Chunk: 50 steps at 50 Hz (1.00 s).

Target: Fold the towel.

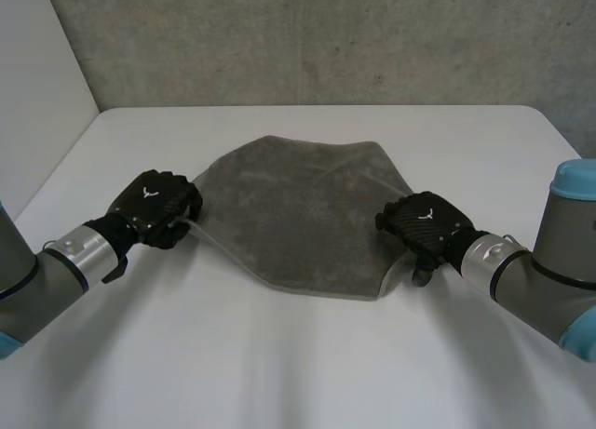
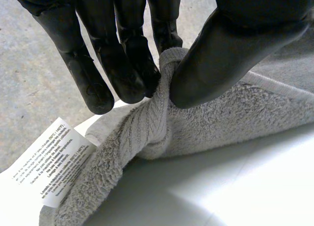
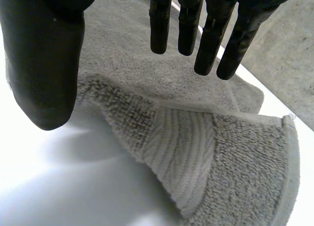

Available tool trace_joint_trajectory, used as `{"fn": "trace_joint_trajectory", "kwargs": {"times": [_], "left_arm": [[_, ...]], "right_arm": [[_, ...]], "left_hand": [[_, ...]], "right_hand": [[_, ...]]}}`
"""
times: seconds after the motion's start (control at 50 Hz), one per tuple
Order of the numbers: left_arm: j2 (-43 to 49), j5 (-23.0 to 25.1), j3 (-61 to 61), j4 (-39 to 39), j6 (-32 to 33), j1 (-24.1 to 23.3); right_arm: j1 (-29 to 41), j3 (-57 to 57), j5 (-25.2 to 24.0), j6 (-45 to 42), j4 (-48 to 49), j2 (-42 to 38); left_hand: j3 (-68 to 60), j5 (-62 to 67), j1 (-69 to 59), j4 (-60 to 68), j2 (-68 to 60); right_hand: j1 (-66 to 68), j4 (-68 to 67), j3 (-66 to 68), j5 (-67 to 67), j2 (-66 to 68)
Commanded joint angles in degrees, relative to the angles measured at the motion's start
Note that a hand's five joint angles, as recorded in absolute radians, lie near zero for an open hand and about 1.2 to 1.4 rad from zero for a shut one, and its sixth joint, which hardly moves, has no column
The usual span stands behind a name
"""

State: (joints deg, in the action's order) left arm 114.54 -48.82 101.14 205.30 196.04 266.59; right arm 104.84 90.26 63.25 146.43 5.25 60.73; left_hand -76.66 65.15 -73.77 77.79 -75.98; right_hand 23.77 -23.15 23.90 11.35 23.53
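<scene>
towel label print too small, cropped

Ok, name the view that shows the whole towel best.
The head view: the towel lies spread on the table, full outline visible. The left wrist view shows an edge pinched by the left hand, beside its label; the right wrist view, a folded-over edge under the right hand, fingers straight.

Grey terry towel, spread mostly flat in an uneven shape. Its 9 o'clock corner is bunched and raised, with a white printed label. The 3 o'clock corner is rumpled.
</scene>
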Motion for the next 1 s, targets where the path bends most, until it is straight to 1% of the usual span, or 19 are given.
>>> {"fn": "trace_joint_trajectory", "kwargs": {"times": [0.02, 0.12, 0.16, 0.18, 0.22, 0.24, 0.26, 0.28, 0.3, 0.32, 0.4, 0.44, 0.46, 0.5, 0.52, 0.58, 0.62, 0.72, 1.0], "left_arm": [[-0.1, -0.1, -0.1, 0.2, -0.2, 1.7], [-0.1, -0.1, 0.0, 0.2, -0.2, 1.8], [-0.1, -0.1, 0.0, 0.2, -0.2, 1.8], [-0.1, -0.1, 0.0, 0.2, -0.2, 1.8], [-0.1, -0.2, -0.1, 0.2, -0.2, 1.8], [-0.1, -0.2, -0.1, 0.2, -0.2, 1.8], [-0.1, -0.2, -0.1, 0.2, -0.2, 1.8], [-0.1, -0.2, -0.1, 0.3, -0.2, 1.8], [-0.1, -0.2, -0.1, 0.3, -0.2, 1.8], [0.0, -0.3, -0.2, 0.3, -0.2, 1.8], [0.3, -0.3, -0.5, 0.3, -0.2, 1.9], [1.1, -0.3, -0.9, 0.4, -0.2, 1.9], [1.1, -0.3, -0.9, 0.4, -0.2, 1.9], [2.8, -0.3, -1.4, 0.4, 0.2, 1.8], [3.8, -0.2, -1.8, 0.4, 0.6, 1.7], [6.0, -0.4, -2.8, 0.3, 0.6, 1.3], [7.3, -0.5, -3.5, 0.3, 0.7, 1.1], [9.4, -0.6, -5.3, -0.3, 1.2, 0.9], [8.6, -0.3, -4.3, -0.2, 2.2, 0.7]], "right_arm": [[-0.5, -2.2, -0.2, -1.1, -1.3, -0.6], [-0.4, -2.3, -0.4, -4.1, -1.0, -1.2], [-0.4, -2.4, -0.1, -8.2, -1.0, -2.6], [-0.4, -2.4, -0.1, -8.2, -1.0, -2.6], [-0.8, -2.6, 0.2, -12.8, -1.8, -4.0], [-0.8, -2.6, 0.2, -12.8, -1.8, -4.0], [-1.6, -2.5, 0.3, -14.6, -2.8, -4.0], [-2.9, -2.7, 0.3, -15.6, -4.0, -3.9], [-2.9, -2.7, 0.3, -15.6, -4.0, -3.9], [-3.8, -3.0, 0.2, -15.5, -5.6, -3.5], [-5.1, -3.8, -0.5, -13.2, -7.6, -2.2], [-6.4, -4.0, -1.1, -7.7, -7.6, -0.6], [-6.4, -4.0, -1.1, -7.7, -7.6, -0.6], [-7.5, -4.1, -2.2, -2.1, -7.5, 1.1], [-8.0, -4.1, -3.3, -0.1, -7.4, 1.9], [-9.0, -4.0, -5.5, 3.2, -7.2, 2.5], [-9.4, -4.0, -6.1, 3.6, -7.1, 2.4], [-9.6, -3.9, -6.2, 3.9, -7.2, 2.3], [-9.7, -3.1, -6.2, 4.1, -7.3, 2.5]], "left_hand": [[-3.3, 4.8, -6.2, 2.2, -4.0], [-3.3, 4.8, -6.2, 2.2, -4.0], [-3.3, 4.8, -6.2, 2.2, -4.0], [-3.3, 4.8, -6.2, 2.2, -4.0], [-3.3, 4.8, -6.2, 2.2, -4.0], [-3.3, 4.8, -6.2, 2.2, -4.0], [-3.3, 4.8, -6.2, 2.2, -4.0], [-3.3, 4.8, -6.2, 2.2, -4.0], [-3.3, 4.8, -6.2, 2.2, -4.0], [-3.3, 4.8, -6.2, 2.2, -4.0], [-3.3, 4.8, -6.2, 2.2, -4.0], [-3.0, 4.5, -5.9, 1.9, -3.7], [-3.0, 4.5, -5.9, 1.9, -3.7], [25.3, -23.7, 22.4, -26.4, 24.6], [34.4, -32.9, 31.5, -35.5, 33.7], [35.3, -33.8, 32.4, -36.5, 34.6], [35.5, -34.0, 32.6, -36.6, 34.8], [35.5, -34.0, 32.6, -36.6, 34.8], [35.5, -34.0, 32.6, -36.6, 34.8]], "right_hand": [[-3.3, 2.6, -3.4, -0.8, -3.0], [-1.7, 1.1, -1.9, 0.7, -1.5], [4.9, -5.6, 4.8, 7.4, 5.2], [5.0, -5.6, 4.9, 7.4, 5.2], [23.9, -24.5, 23.8, 26.3, 24.1], [24.0, -24.6, 23.9, 26.4, 24.2], [34.3, -34.9, 34.2, 36.7, 34.6], [48.4, -49.0, 48.3, 50.8, 48.6], [48.6, -49.2, 48.4, 51.0, 48.8], [56.2, -56.8, 56.0, 58.6, 56.4], [56.2, -56.9, 56.1, 58.7, 56.5], [56.2, -56.9, 56.1, 58.7, 56.5], [56.2, -56.9, 56.1, 58.7, 56.5], [56.2, -56.9, 56.1, 58.7, 56.5], [56.2, -56.9, 56.1, 58.7, 56.5], [56.2, -56.9, 56.1, 58.7, 56.5], [56.2, -56.9, 56.1, 58.7, 56.5], [56.2, -56.9, 56.1, 58.7, 56.5], [56.2, -56.9, 56.1, 58.7, 56.5]]}}
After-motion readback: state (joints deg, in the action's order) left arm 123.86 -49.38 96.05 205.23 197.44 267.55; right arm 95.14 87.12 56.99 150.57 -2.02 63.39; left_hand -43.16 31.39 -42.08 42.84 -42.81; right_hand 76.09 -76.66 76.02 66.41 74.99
